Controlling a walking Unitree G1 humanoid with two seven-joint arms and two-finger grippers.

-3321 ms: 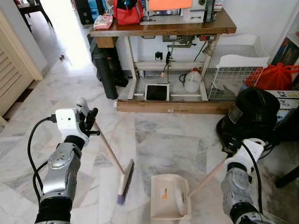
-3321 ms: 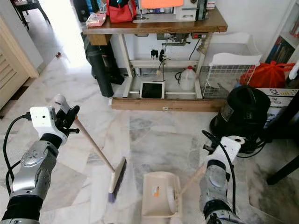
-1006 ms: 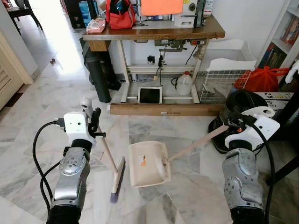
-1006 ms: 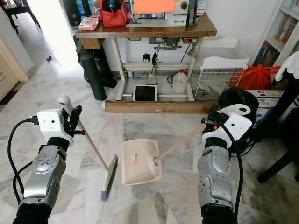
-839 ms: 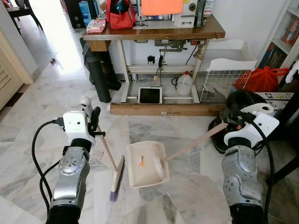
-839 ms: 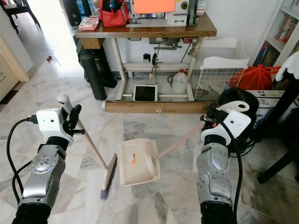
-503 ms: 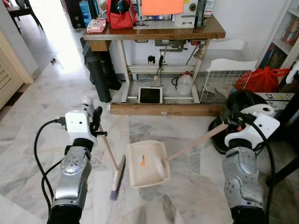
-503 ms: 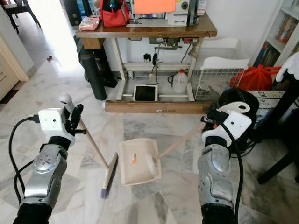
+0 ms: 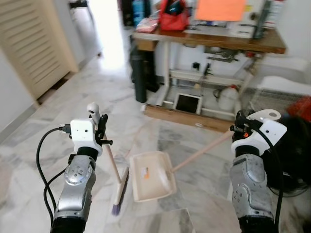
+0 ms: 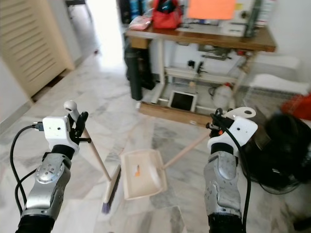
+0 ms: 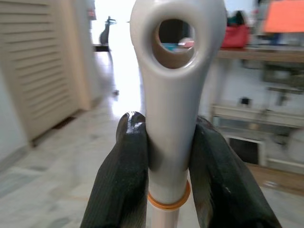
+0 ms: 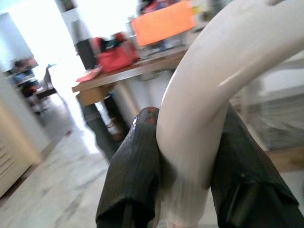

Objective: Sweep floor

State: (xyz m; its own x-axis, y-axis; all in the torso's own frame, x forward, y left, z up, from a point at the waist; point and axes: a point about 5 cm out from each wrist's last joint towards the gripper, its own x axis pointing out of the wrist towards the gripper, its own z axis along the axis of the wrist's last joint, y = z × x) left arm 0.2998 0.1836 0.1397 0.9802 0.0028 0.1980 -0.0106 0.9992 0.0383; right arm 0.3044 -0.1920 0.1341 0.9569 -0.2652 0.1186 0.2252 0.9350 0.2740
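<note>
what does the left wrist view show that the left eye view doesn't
Left wrist view: the hanging hole at the top of the broom handle and an orange ring below it, with a black finger pressed on each side. Left eye view: the broom head on the marble floor beside the dustpan, whose handle the right gripper holds. Both show the left gripper clamped on the broom and the wooden table.
</note>
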